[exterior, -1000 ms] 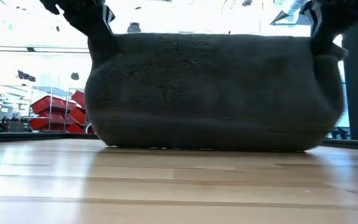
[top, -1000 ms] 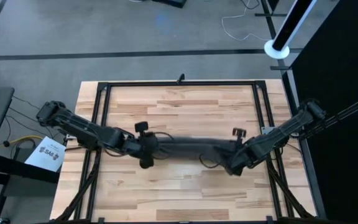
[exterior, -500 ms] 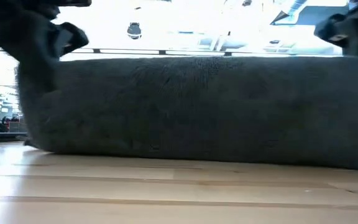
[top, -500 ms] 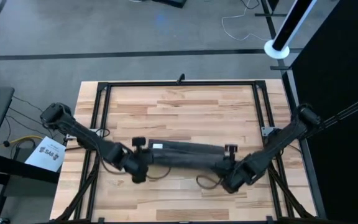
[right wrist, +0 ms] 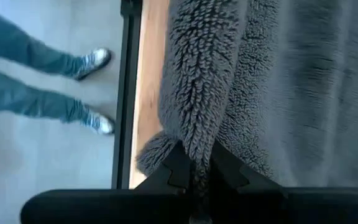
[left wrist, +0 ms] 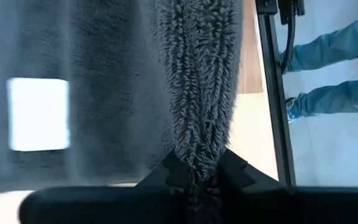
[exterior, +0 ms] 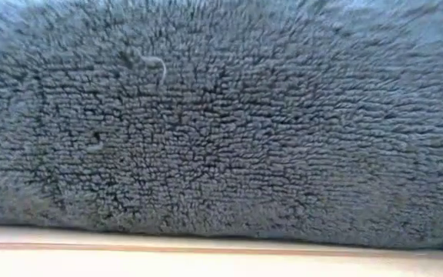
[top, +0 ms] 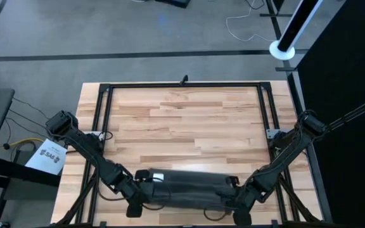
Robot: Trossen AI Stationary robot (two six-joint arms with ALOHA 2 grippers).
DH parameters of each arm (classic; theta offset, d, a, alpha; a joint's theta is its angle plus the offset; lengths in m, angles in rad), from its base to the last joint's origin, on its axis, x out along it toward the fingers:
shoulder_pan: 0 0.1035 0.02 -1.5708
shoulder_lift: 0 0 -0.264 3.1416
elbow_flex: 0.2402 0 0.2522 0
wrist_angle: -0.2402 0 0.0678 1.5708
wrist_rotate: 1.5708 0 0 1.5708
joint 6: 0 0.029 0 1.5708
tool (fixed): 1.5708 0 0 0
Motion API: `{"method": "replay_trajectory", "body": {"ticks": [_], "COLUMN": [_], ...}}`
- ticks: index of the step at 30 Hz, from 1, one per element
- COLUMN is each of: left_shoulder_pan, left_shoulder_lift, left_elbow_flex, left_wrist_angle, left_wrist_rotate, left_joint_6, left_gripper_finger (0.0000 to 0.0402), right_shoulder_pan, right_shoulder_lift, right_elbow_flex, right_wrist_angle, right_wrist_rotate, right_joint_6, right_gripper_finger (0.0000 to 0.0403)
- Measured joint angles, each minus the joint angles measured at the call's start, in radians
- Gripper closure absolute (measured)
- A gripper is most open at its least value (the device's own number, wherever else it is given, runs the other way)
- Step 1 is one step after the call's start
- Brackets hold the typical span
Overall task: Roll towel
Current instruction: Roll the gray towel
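Towel (top: 185, 191) lies as a long dark band across the lower middle of the high view, close to the bottom edge of the table (top: 189, 120). Left gripper (top: 138, 197) sits at its left end, right gripper (top: 241, 204) at its right end, both arms reaching down from the frame's sides.

Left wrist view: fingers (left wrist: 173, 172) pinched narrow on a fold of the towel (left wrist: 197, 93), terry loops bunched between them. White label (left wrist: 38, 114) at left of that frame, on flat cloth.

Right wrist view: fingers (right wrist: 176, 168) likewise closed on a thick towel (right wrist: 197, 81) edge.

Low view: towel (exterior: 221, 115) fills nearly the whole frame, resting on the table (exterior: 206, 258) strip at the bottom.

Person's legs (right wrist: 36, 87) in jeans and sneakers stand on the floor beyond the table frame, seen in both wrist views.
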Motion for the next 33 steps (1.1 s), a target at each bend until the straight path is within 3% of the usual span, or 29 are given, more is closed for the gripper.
{"method": "replay_trajectory", "body": {"ticks": [9,17,21,24,33], "left_shoulder_pan": [0.091,0.007,-0.026,-0.025,0.107], "left_shoulder_lift": [-0.010,-0.027,-0.045,-0.049,-0.055], "left_elbow_flex": [-0.001,0.001,0.001,0.002,-0.050], "left_wrist_angle": [-0.043,0.057,0.106,0.068,-0.015], "left_wrist_rotate": [0.086,0.237,0.237,0.180,0.196], "left_joint_6": [0.043,-0.082,-0.133,-0.105,0.038], "left_gripper_finger": [0.0380,0.0380,0.0380,0.0380,0.0380], "right_shoulder_pan": [-0.096,-0.015,0.004,-0.003,-0.125], "right_shoulder_lift": [-0.063,-0.071,-0.087,-0.093,-0.099], "right_elbow_flex": [-0.003,-0.001,0.000,0.000,-0.129], "right_wrist_angle": [-0.132,0.094,0.108,0.081,0.087], "right_wrist_rotate": [-0.066,-0.121,-0.121,-0.128,-0.222], "right_joint_6": [-0.088,0.013,0.072,0.031,-0.072], "right_gripper_finger": [0.0388,0.0388,0.0388,0.0388,0.0389]}}
